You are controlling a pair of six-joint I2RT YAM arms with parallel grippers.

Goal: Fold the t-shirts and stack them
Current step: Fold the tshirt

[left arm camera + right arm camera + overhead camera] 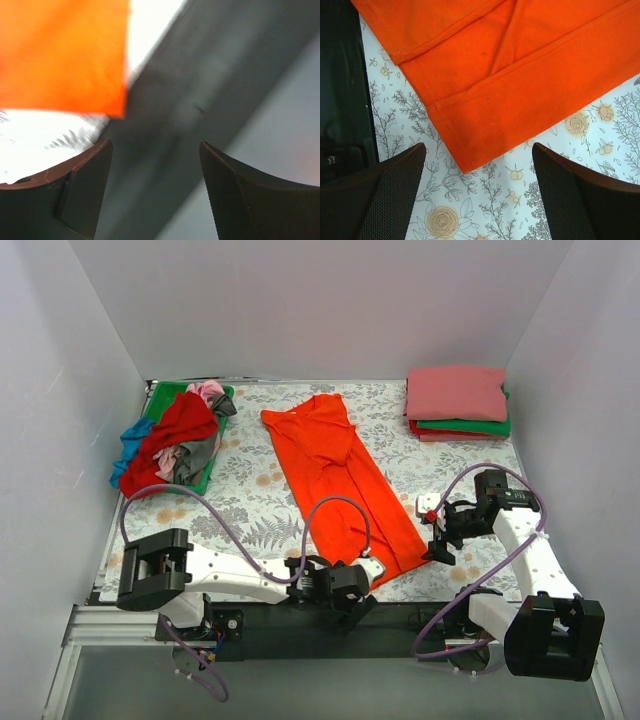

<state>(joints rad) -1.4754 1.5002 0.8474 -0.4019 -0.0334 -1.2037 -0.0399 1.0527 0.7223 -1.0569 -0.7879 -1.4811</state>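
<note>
A bright orange-red t-shirt (340,480) lies on the floral table cloth (250,490), folded lengthwise into a long strip that slants from the back middle to the near right. My left gripper (355,598) is at the table's near edge by the shirt's lower hem. It stands open (155,144) over the dark rail with nothing between its fingers, and a corner of the shirt (65,55) shows beyond them. My right gripper (438,537) is open (479,146) just above the shirt's lower right corner (485,125), holding nothing.
Folded t-shirts are stacked at the back right, coral pink (455,390) on top of green and red. A green tray (158,400) at the back left holds a heap of loose red, blue, grey and pink shirts (180,435). White walls enclose the table on three sides.
</note>
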